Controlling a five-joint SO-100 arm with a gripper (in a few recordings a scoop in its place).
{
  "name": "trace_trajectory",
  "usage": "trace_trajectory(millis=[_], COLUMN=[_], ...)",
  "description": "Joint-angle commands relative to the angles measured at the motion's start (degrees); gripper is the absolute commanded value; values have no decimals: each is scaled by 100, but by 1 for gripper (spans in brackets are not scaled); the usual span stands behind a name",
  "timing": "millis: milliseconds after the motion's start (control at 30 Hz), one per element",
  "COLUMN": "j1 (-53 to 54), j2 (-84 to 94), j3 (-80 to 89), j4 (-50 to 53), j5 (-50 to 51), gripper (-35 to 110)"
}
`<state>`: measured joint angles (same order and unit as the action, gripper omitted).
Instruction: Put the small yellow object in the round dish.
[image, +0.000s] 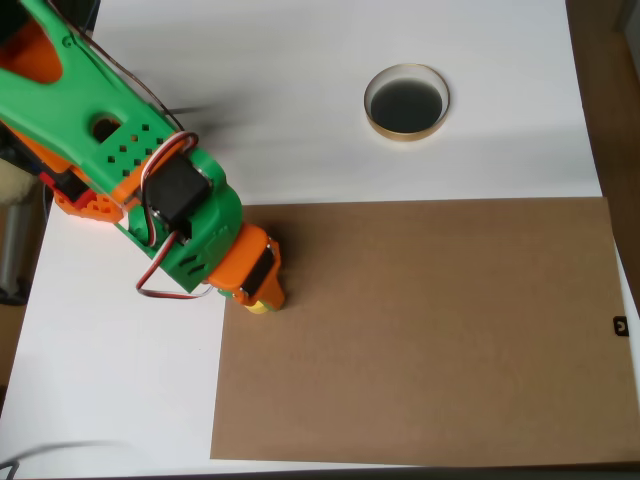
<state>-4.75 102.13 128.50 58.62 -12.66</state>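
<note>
Overhead view: gripper (262, 298) over small yellow object (258, 307), jaw state cannot be told; round dish (406, 102) empty, well apart; transfer outstanding

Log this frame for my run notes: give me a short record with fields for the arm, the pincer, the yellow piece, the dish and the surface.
arm: green and orange, reaching in from the upper left of the overhead view
pincer: pointing down at the brown board's left edge; jaw state cannot be told from above
small yellow object: only a sliver visible beneath the pincer
round dish: on the white table, upper right of the arm, nothing inside
brown board: flat on the white table
</note>
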Motion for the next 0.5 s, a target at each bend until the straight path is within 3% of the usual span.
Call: trace_trajectory(millis=[0, 467], j1=[-62, -53], j2=[44, 756], j3=[0, -448], j4=[-44, 659], j5=[-70, -343], gripper=[0, -1])
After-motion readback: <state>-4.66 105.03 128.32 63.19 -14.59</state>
